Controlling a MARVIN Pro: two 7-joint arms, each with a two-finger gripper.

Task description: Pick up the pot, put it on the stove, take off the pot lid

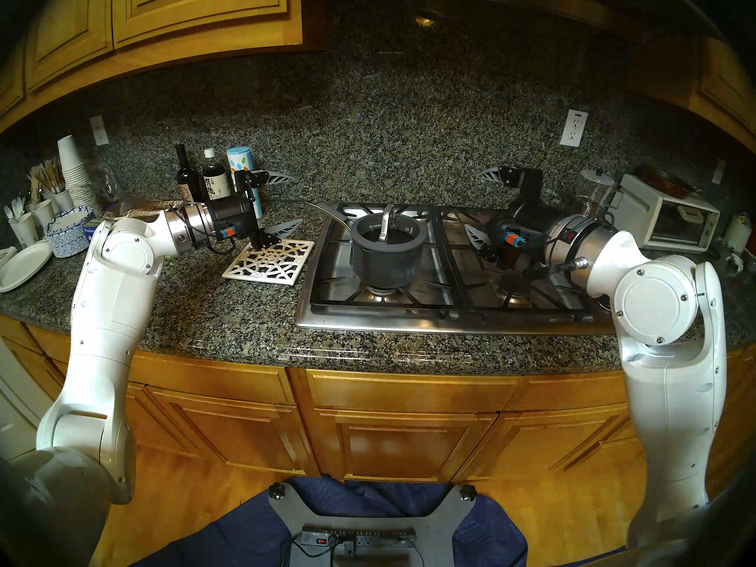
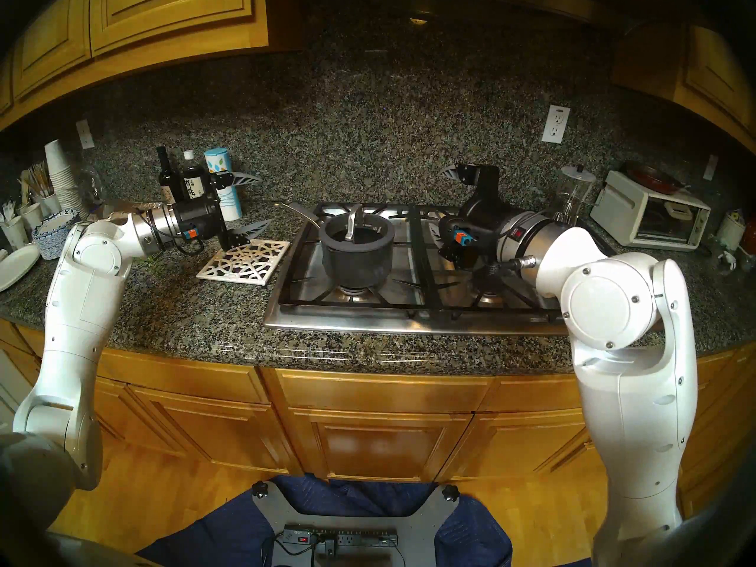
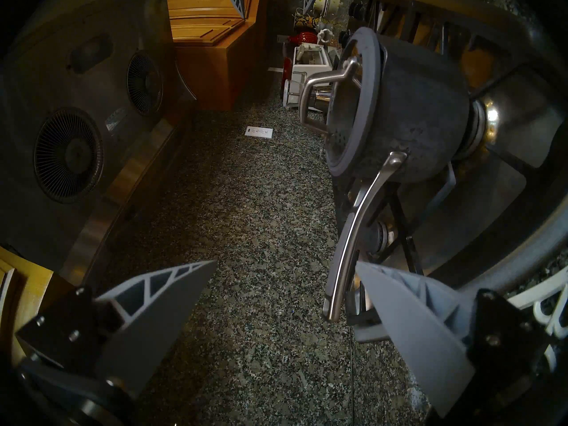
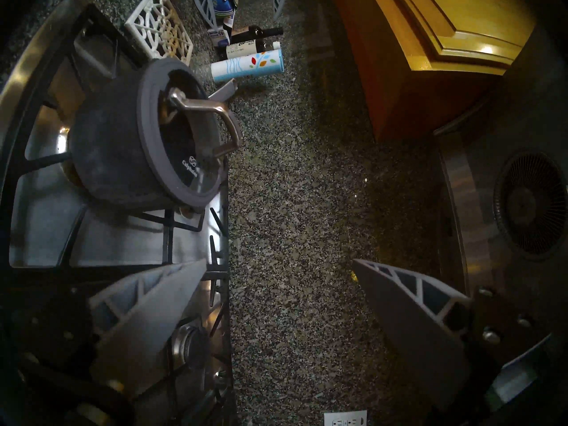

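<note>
Lid handle (image 1: 386, 222) arches over pot lid (image 4: 187, 145), pot (image 1: 382, 259) on stove (image 1: 450, 312); right gripper (image 1: 484, 202) nearer vs left gripper (image 1: 282, 204), both wide open, empty.

The pot (image 1: 384, 256) stands on the stove's (image 1: 413, 321) front left burner, with the lid (image 1: 386, 231) on it and its long handle pointing back and left. A trivet (image 1: 270, 262) lies on the tabletop (image 1: 229, 329) just left of the stove, bottles (image 1: 215, 179) behind it. A toaster oven (image 1: 667, 222) sits to the stove's right.
</note>
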